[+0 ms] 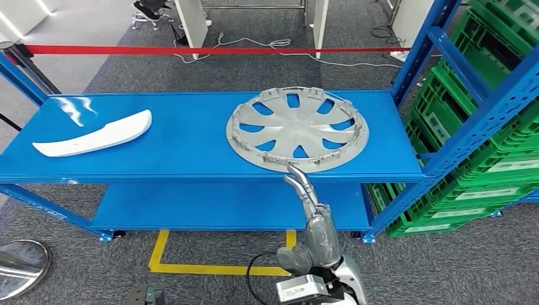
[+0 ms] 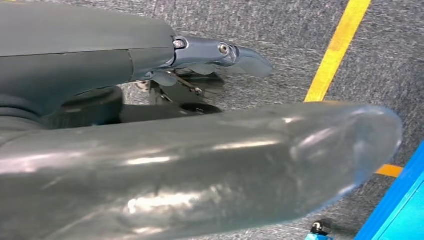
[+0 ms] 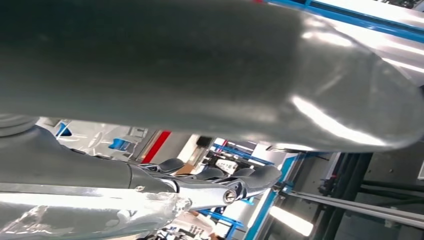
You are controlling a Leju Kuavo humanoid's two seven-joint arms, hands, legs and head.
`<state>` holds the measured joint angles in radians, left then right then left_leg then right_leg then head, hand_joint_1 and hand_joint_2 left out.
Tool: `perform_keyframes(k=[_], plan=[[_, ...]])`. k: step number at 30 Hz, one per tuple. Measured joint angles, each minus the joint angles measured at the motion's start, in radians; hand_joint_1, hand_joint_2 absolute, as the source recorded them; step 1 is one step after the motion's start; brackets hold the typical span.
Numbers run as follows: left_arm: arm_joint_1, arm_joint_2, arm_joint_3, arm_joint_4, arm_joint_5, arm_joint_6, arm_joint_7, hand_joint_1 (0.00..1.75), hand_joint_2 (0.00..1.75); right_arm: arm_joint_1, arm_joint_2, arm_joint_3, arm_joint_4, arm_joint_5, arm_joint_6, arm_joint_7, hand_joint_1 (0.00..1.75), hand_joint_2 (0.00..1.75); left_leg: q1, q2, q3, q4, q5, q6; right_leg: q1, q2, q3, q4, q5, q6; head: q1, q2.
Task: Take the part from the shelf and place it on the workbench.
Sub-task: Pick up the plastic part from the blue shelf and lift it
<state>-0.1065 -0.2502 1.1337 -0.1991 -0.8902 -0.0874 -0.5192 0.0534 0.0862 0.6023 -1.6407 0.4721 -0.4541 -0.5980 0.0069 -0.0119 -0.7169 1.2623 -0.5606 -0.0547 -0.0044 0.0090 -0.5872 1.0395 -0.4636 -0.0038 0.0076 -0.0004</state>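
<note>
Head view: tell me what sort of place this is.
Probably a factory or warehouse parts area. A blue steel shelf carries a grey wheel cover and a white trim part, stacked green crates fill the racking beside it, and yellow floor tape marks a station.

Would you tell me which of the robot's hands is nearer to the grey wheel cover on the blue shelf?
The right hand: its fingertips reach the near rim of the wheel cover. The left hand hangs low over the carpet floor beside a yellow line, away from the cover.
</note>
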Motion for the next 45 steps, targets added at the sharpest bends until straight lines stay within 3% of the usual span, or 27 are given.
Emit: perform_keyframes(k=[1,2,5,7,10,12,14,15,16,17,19,21,26,28,30,31,32,33,35,36,38,41,43,45], plan=[[0.001,0.000,0.000,0.000,-0.001,0.000,0.001,0.00,0.00,0.000,0.000,0.000,0.000,0.000,0.000,0.001,0.00,0.00,0.000,0.000,-0.011,0.021,0.002,0.000,0.000,0.000,0.000,0.000,0.000,0.000,0.000,0.000],[0.001,0.000,0.000,0.000,-0.002,0.001,0.001,0.00,0.00,0.000,0.000,0.000,0.000,0.000,0.000,0.002,0.00,0.00,0.000,0.000,-0.004,0.005,0.023,0.001,0.000,0.001,0.001,0.000,0.000,0.000,0.000,0.000],[0.000,-0.001,-0.001,0.000,0.002,-0.018,-0.003,0.00,0.00,0.000,0.000,0.000,0.000,-0.001,0.002,0.004,0.00,0.00,0.000,0.002,0.088,-0.180,0.113,0.007,0.002,0.004,0.003,0.002,-0.004,0.007,-0.001,0.000],[0.000,-0.002,-0.001,0.000,0.014,-0.057,-0.008,0.00,0.00,0.000,0.000,0.000,0.000,-0.001,0.004,0.005,0.00,0.00,-0.001,0.002,0.120,-0.247,0.124,0.017,0.007,0.004,0.000,0.002,-0.006,0.017,0.000,0.000],[0.003,-0.004,0.000,0.000,0.024,-0.102,-0.011,0.00,0.00,0.000,0.000,0.000,0.001,-0.001,0.008,0.007,0.00,0.00,0.000,0.001,0.124,-0.256,0.121,0.036,0.007,0.003,-0.001,0.001,-0.011,0.033,0.004,0.000],[0.003,-0.006,0.000,0.000,0.024,-0.108,-0.011,0.00,0.00,-0.001,-0.001,0.000,0.001,-0.001,0.010,0.007,0.00,0.00,0.003,0.001,0.128,-0.258,0.120,0.048,0.005,0.001,-0.028,0.062,-0.048,0.044,0.009,0.000],[0.004,-0.007,0.000,0.000,0.024,-0.111,-0.011,0.00,0.00,-0.001,-0.001,0.000,0.002,-0.001,0.012,0.007,0.00,0.00,0.003,0.001,0.132,-0.258,0.109,0.057,0.004,-0.001,-0.095,0.194,-0.104,0.050,0.015,0.000],[0.005,-0.007,0.000,0.000,0.024,-0.112,-0.010,0.00,0.00,-0.001,-0.002,0.000,0.002,-0.002,0.014,0.007,0.00,0.00,0.002,0.000,0.136,-0.258,0.102,0.060,0.003,-0.001,-0.128,0.253,-0.119,0.052,0.015,0.000],[0.007,-0.007,0.000,0.000,0.025,-0.115,-0.009,0.00,0.00,-0.001,-0.002,0.000,0.003,-0.003,0.017,0.007,0.00,0.00,0.002,0.001,0.142,-0.258,0.098,0.061,0.003,-0.001,-0.148,0.284,-0.117,0.053,0.015,0.000],[0.009,-0.007,0.000,0.000,0.025,-0.117,-0.004,0.00,0.00,-0.001,-0.002,0.000,0.004,-0.004,0.020,0.007,0.00,0.00,0.002,0.001,0.150,-0.258,0.096,0.059,0.003,-0.001,-0.148,0.274,-0.094,0.053,0.016,0.000],[0.009,-0.008,0.000,0.000,0.025,-0.113,0.013,0.00,0.00,-0.002,-0.002,0.001,0.007,-0.005,0.029,0.004,0.00,0.00,0.003,0.000,0.168,-0.257,0.092,0.052,0.001,-0.001,-0.098,0.154,-0.014,0.050,0.016,0.000],[0.008,-0.008,0.000,0.000,0.027,-0.098,0.026,0.00,0.00,-0.004,-0.001,0.001,0.010,-0.005,0.037,0.001,0.00,0.00,0.000,-0.003,0.176,-0.255,0.082,0.043,0.001,-0.001,-0.047,0.042,0.033,0.045,0.017,0.000],[0.005,-0.008,0.001,0.000,0.029,-0.073,0.025,0.00,0.00,-0.005,0.001,0.002,0.013,-0.005,0.040,-0.004,0.00,0.00,-0.001,-0.003,0.170,-0.246,0.066,0.017,0.000,0.002,-0.034,0.009,0.026,0.017,0.009,0.000],[0.003,-0.008,0.001,0.000,0.022,-0.058,0.022,0.00,0.00,-0.005,0.002,0.002,0.013,-0.005,0.040,-0.005,0.00,0.00,-0.001,0.000,0.129,-0.164,0.023,0.007,-0.003,0.000,-0.028,0.005,0.023,0.007,0.006,0.000],[0.003,-0.008,0.000,0.000,0.014,-0.045,0.020,0.00,0.00,-0.005,0.002,0.002,0.014,-0.005,0.038,-0.005,0.00,0.00,0.000,0.000,0.055,-0.033,-0.028,0.003,-0.004,-0.001,-0.027,0.005,0.020,0.002,0.003,0.000],[0.004,-0.008,0.000,0.000,0.012,-0.039,0.021,0.00,0.00,-0.005,0.002,0.002,0.014,-0.006,0.037,-0.005,0.00,0.00,0.000,0.000,0.028,0.009,-0.035,0.002,-0.004,-0.001,-0.026,0.005,0.019,0.001,0.003,0.000],[0.004,-0.008,0.000,0.000,0.011,-0.034,0.022,0.00,0.00,-0.005,0.002,0.002,0.014,-0.005,0.036,-0.005,0.00,0.00,0.000,0.000,0.017,0.017,-0.021,0.002,-0.004,0.000,-0.024,0.005,0.018,0.001,0.003,0.000],[0.004,-0.008,0.000,0.000,0.011,-0.029,0.024,0.00,0.00,-0.005,0.002,0.002,0.014,-0.005,0.035,-0.005,0.00,0.00,0.000,0.001,0.026,-0.013,0.011,0.003,-0.005,0.001,-0.021,0.005,0.017,0.002,0.003,0.000],[0.003,-0.009,0.000,0.000,0.011,-0.023,0.027,0.00,0.00,-0.005,0.002,0.002,0.014,-0.005,0.034,-0.005,0.00,0.00,0.001,0.003,0.079,-0.138,0.087,0.004,-0.003,0.004,-0.016,0.007,0.012,0.009,0.002,0.000],[0.002,-0.009,0.000,0.000,0.011,-0.022,0.028,0.00,0.00,-0.005,0.002,0.002,0.014,-0.005,0.034,-0.005,0.00,0.00,0.002,0.003,0.104,-0.194,0.109,0.007,-0.001,0.005,-0.015,0.008,0.010,0.014,0.000,0.000],[0.001,-0.011,0.000,0.000,0.011,-0.020,0.028,0.00,0.00,-0.005,0.002,0.002,0.014,-0.005,0.033,-0.005,0.00,0.00,0.002,0.002,0.123,-0.244,0.117,0.016,0.004,0.006,-0.017,0.009,0.008,0.024,0.002,0.000],[0.003,-0.012,0.000,0.000,0.011,-0.020,0.029,0.00,0.00,-0.005,0.002,0.001,0.014,-0.004,0.033,-0.005,0.00,0.00,0.003,0.000,0.125,-0.249,0.118,0.037,0.001,0.003,-0.021,0.016,-0.001,0.039,0.007,0.000],[0.002,-0.013,0.000,0.000,0.011,-0.020,0.029,0.00,0.00,-0.005,0.002,0.001,0.014,-0.004,0.033,-0.005,0.00,0.00,0.006,0.001,0.127,-0.251,0.118,0.047,0.001,0.000,-0.055,0.093,-0.047,0.048,0.012,0.000],[0.003,-0.013,0.000,0.000,0.011,-0.020,0.029,0.00,0.00,-0.005,0.001,0.001,0.014,-0.004,0.033,-0.005,0.00,0.00,0.004,0.002,0.128,-0.251,0.117,0.052,0.000,-0.001,-0.118,0.224,-0.107,0.052,0.017,0.000]])
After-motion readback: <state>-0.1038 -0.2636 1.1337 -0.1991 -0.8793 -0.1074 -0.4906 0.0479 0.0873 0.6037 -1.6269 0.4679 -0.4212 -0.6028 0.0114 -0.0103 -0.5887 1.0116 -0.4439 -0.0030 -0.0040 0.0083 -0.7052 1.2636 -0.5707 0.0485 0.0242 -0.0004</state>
